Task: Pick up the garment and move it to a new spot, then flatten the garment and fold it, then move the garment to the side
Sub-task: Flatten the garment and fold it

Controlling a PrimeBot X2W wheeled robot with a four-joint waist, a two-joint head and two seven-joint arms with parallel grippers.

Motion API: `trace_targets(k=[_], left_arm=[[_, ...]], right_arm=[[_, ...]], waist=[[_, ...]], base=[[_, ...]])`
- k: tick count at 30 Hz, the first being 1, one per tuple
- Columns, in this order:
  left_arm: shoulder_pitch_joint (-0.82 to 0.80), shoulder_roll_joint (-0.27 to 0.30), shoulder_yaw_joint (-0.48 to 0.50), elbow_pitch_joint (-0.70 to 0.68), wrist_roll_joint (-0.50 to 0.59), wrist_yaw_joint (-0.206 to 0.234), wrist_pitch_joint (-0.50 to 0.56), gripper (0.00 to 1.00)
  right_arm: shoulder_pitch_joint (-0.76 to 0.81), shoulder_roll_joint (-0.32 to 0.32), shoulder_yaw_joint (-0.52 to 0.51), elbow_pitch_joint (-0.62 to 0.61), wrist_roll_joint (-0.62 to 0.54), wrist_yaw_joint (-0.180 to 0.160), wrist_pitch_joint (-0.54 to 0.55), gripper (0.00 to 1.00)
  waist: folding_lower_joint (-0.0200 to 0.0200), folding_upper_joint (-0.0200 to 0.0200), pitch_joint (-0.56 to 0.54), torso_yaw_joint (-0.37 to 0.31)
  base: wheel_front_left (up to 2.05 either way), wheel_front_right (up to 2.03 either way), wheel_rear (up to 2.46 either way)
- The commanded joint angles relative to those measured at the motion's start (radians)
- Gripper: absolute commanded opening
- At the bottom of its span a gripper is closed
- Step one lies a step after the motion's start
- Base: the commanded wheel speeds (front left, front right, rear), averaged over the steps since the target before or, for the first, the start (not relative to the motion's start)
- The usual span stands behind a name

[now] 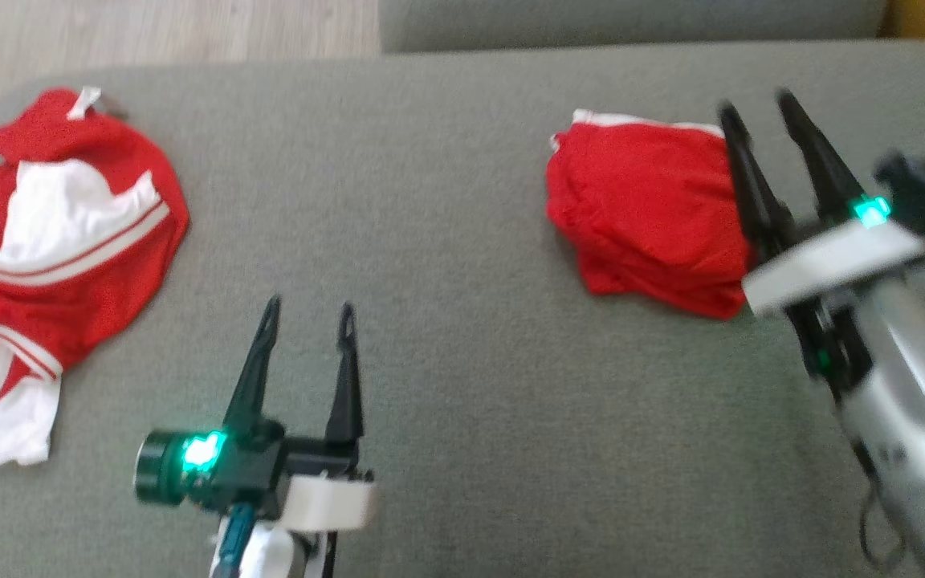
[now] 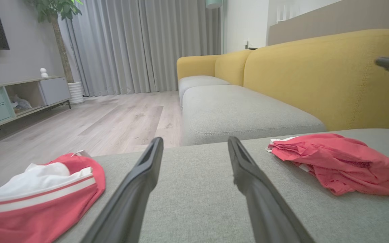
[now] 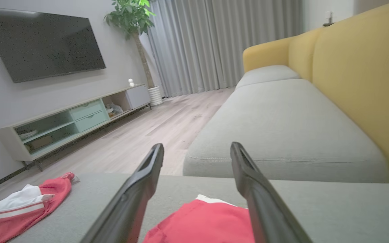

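Observation:
A folded red garment (image 1: 647,213) with a white edge lies on the grey cushion at the right; it also shows as the red bundle (image 2: 339,162) and the red cloth (image 3: 208,222) below my right fingers. My right gripper (image 1: 755,112) stands open just over the garment's right edge, holding nothing. A second, crumpled red-and-white garment (image 1: 61,257) lies at the far left, also seen as the striped cloth (image 2: 39,192) and the small heap (image 3: 22,206). My left gripper (image 1: 308,315) is open above bare cushion between the two, apart from both.
The grey cushion (image 1: 446,337) spans the head view; wood floor (image 1: 149,28) lies beyond its far left corner. A yellow sofa back (image 2: 316,77) with more grey seats (image 3: 282,128) stands ahead. A TV unit (image 3: 69,125) lines the left wall.

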Motion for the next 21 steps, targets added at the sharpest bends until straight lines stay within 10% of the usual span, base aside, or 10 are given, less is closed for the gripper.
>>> trace_targets(k=[1,21], left_arm=[[0.008,0.006,0.053,-0.041,-0.008,0.006,-0.004,1.00],[0.187,-0.013,0.147,-0.056,0.019,-0.050,-0.004,1.00]], right_arm=[[0.098,0.008,-0.047,-0.061,-0.052,-0.001,-0.010,1.00],[0.551,0.146,-0.300,-0.239,-0.365,-0.001,-0.011,1.00]], waist=[[0.0001,-0.0001,-0.059,-0.029],[0.0001,-0.0001,-0.203,-0.038]], base=[[0.00,0.00,0.00],[0.00,0.00,0.00]])
